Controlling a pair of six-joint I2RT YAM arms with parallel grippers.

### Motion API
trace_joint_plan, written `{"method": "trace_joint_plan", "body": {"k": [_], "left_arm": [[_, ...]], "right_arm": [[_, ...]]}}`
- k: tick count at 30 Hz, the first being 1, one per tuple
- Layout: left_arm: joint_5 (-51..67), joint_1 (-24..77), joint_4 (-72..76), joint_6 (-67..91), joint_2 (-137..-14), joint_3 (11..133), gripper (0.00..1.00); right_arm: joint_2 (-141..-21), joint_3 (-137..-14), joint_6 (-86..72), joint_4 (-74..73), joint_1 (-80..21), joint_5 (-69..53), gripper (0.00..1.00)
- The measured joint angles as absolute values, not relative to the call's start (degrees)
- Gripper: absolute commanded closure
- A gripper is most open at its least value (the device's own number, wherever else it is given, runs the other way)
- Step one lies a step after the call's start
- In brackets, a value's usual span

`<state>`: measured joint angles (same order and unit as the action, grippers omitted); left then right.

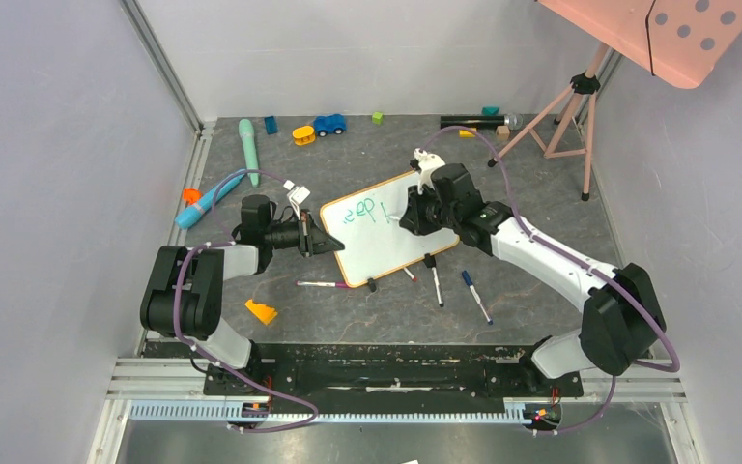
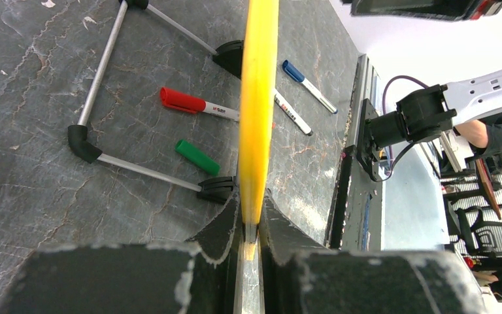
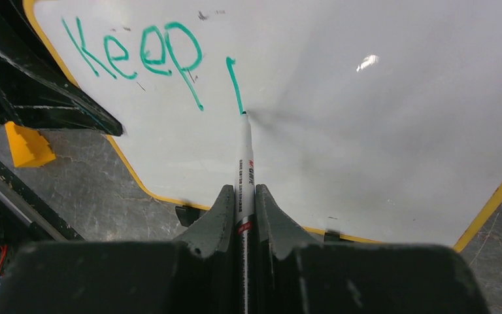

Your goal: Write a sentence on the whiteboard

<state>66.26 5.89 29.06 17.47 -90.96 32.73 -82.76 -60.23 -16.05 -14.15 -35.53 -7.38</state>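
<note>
Mid-table, the board (image 1: 391,232), light, stiff and slick-faced, I'd say, is best held by its frame edge, where the left gripper (image 2: 251,229) pinches it, while the right gripper (image 3: 242,206) clamps a marker (image 3: 244,157), tip touching beside "Keep" (image 3: 137,52).

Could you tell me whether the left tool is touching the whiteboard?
Touching. The left wrist view shows the left tool clamped on the yellow-orange edge of the whiteboard, with no gap on either side.

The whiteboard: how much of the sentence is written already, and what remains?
Done: "Keep" stands in green on the whiteboard. In hand: the right end effector presses a marker at the foot of one stroke; the left end effector clamps the board's edge. Left: the remaining words.
</note>
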Motion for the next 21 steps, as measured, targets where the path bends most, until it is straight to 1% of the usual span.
{"method": "trace_joint_plan", "body": {"k": [8,21], "left_arm": [[66.3,5.9,29.1,17.5,-91.0,32.7,0.98],[66.3,5.9,29.1,17.5,-91.0,32.7,0.98]], "right_arm": [[-82.8,-64.9,-15.8,-14.2,-35.5,-7.2,1.00],[-86.3,-68.3,-15.0,-14.5,-35.5,-7.2,1.00]]}}
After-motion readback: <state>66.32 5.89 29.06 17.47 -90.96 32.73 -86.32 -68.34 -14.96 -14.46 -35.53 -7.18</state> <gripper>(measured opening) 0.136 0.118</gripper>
